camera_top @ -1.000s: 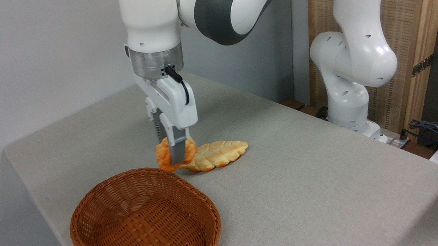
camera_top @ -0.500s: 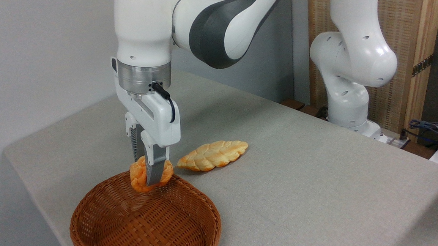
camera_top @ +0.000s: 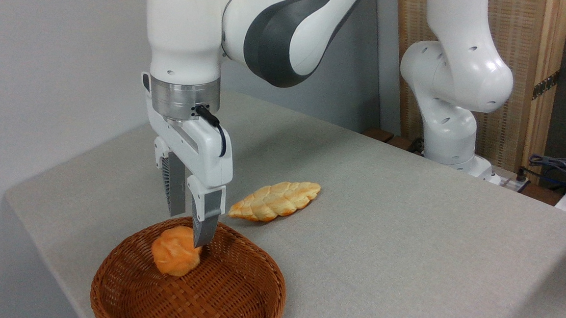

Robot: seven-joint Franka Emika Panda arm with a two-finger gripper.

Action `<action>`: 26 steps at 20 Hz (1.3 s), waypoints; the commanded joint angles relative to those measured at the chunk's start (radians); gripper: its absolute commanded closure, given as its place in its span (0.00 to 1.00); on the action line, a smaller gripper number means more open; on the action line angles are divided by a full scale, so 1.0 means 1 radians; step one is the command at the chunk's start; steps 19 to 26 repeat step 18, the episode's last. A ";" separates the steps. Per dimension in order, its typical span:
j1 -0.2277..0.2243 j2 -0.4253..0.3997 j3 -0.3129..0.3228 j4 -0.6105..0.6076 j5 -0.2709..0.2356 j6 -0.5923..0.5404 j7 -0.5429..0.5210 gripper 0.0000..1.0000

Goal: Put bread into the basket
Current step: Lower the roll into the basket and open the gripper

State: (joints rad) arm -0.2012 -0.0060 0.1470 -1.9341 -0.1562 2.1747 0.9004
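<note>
The bread (camera_top: pixel 174 252), a small lumpy orange-golden bun, lies inside the reddish-brown wicker basket (camera_top: pixel 233 309) towards its far side. My gripper (camera_top: pixel 189 228) hangs just above the basket's far rim with its fingers spread open and nothing between them. The nearer finger's tip (camera_top: pixel 203 235) stands beside the bun's right edge; whether it touches the bun I cannot tell. The other finger (camera_top: pixel 175 195) is above and behind the bun.
A longer braided, leaf-shaped loaf (camera_top: pixel 275 201) lies on the grey table (camera_top: pixel 390 231) just right of the gripper. The arm's white base (camera_top: pixel 452 119) stands at the back right. Cables (camera_top: pixel 558 166) lie off the table's right edge.
The gripper carried the bun leftwards from beside the braided loaf to over the basket, then opened. The bun dropped into the basket and the gripper sank slightly.
</note>
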 commanded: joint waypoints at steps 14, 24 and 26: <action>-0.006 -0.091 -0.032 0.072 0.155 -0.331 -0.199 0.00; -0.004 -0.089 -0.049 0.070 0.156 -0.339 -0.213 0.00; -0.004 -0.089 -0.049 0.070 0.156 -0.339 -0.213 0.00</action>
